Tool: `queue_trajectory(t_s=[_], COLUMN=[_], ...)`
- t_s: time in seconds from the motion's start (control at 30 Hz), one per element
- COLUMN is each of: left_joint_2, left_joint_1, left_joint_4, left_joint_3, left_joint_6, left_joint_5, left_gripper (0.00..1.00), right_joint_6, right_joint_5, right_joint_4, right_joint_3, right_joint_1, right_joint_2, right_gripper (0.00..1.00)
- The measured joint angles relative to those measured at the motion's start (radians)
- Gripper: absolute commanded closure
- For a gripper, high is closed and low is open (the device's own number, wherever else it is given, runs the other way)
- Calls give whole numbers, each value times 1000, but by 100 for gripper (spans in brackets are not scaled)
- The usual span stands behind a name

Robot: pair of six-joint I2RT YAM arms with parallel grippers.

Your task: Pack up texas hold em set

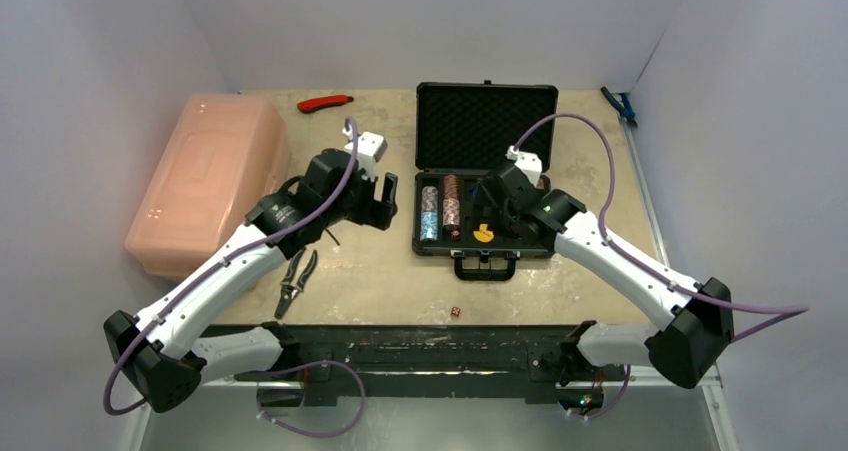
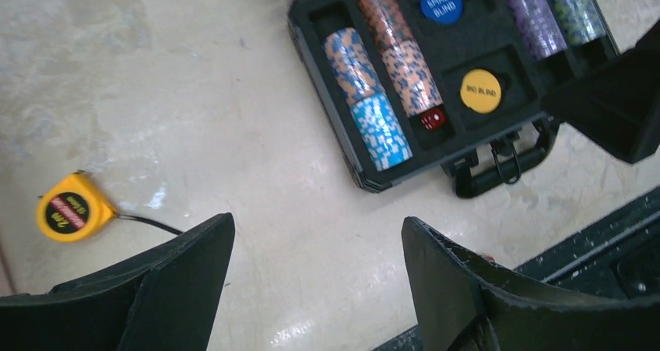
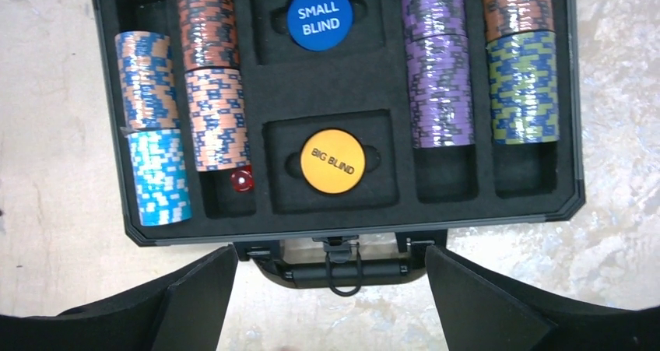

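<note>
The poker chips point(image 3: 440, 78) are filling the open briefcase point(image 1: 487, 121). One red die point(image 1: 455, 312) is lying outside it. The left gripper point(image 2: 315, 234) and right gripper point(image 3: 331, 261) are gaping empty.

Bare table point(image 1: 390, 271) lay open left of and in front of the poker case point(image 3: 335, 86); pliers point(image 1: 295, 281) and a loose red die point(image 1: 456, 312) cluttered that near strip. The case's open lid point(image 1: 487, 126) blocked its far side.
</note>
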Motion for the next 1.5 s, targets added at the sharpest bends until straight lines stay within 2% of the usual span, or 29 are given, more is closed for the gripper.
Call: queue_trajectory(t_s=[0.37,0.7,1.0,1.3,1.5], left_joint_2=[0,93,255,417,489], left_joint_1=[-217,-431,-594,-702,-724], left_joint_4=[-3,43,92,108,111], left_joint_3=[-151,-216,-207,-108,-59], left_joint_6=[-57,-164,-286,-349,-380], left_joint_5=[40,-40,-107,-126,-144], left_gripper=[27,30,33,35,44], right_joint_6=[-14,91,131,206,283], right_joint_5=[84,229,261,273,325], right_joint_4=[-10,-44,-61,-104,-168], right_joint_3=[-61,-101,-123,-124,-117], right_joint_1=[-28,-35,-35,-35,-35], right_joint_2=[-122,-240,-274,-322,-389], right_gripper=[2,1,1,1,1])
